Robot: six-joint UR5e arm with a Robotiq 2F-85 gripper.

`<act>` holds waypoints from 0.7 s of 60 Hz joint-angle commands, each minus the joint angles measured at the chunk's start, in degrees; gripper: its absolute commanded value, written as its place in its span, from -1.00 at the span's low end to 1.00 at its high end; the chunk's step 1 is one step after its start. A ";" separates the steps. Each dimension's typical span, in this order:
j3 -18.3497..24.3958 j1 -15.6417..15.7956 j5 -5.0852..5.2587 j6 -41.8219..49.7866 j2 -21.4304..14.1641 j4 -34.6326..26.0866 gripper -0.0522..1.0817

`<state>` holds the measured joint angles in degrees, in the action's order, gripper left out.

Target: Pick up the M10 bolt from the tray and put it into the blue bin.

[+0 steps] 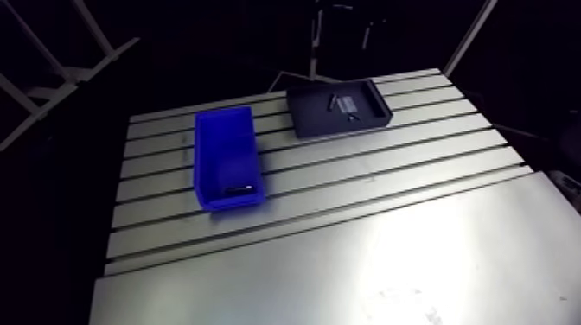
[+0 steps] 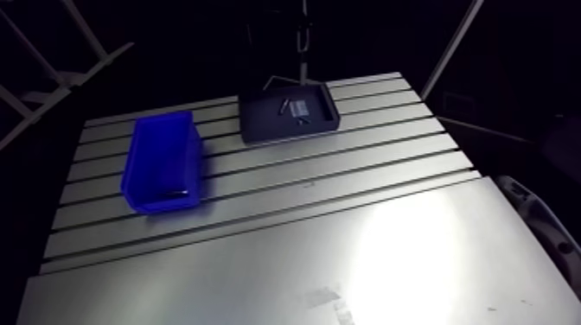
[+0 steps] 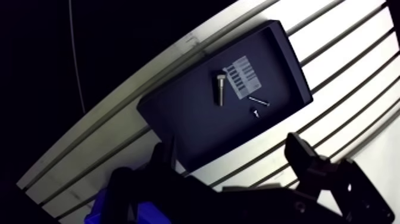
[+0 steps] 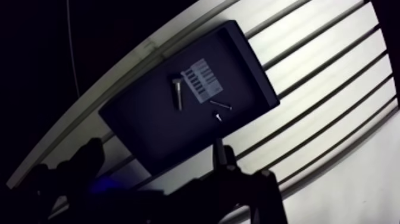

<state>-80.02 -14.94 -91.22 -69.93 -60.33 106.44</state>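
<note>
The M10 bolt (image 3: 221, 89) lies flat on the floor of the dark tray (image 3: 178, 128), ahead of the gripper (image 3: 229, 152), whose fingers stand wide apart and empty. I judge the approach is in hand. Come down centred on the shank and close 9-to-3 across it. Seen from the gripper, its long axis runs 12 to 6, head at 12. A label card (image 3: 243, 76) sits just beside at 2 o'clock, small screws (image 3: 259, 101) at 4. In the arm view the blue bin (image 1: 229, 200) sits at the tray's 8 o'clock.

A broad white glare washes the near worktop (image 2: 415, 259), everything behind it is black, the fingers (image 3: 302, 156) show as dark silhouettes, and its straight lines bow in the wrist view.
</note>
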 commanded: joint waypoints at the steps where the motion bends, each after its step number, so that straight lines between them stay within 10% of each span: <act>1: -0.87 -0.34 -0.38 0.10 1.18 0.46 -0.89; 42: -1.75 -0.89 -0.39 0.02 5.66 4.23 -0.23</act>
<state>-81.55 -15.86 -91.54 -69.84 -56.04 109.43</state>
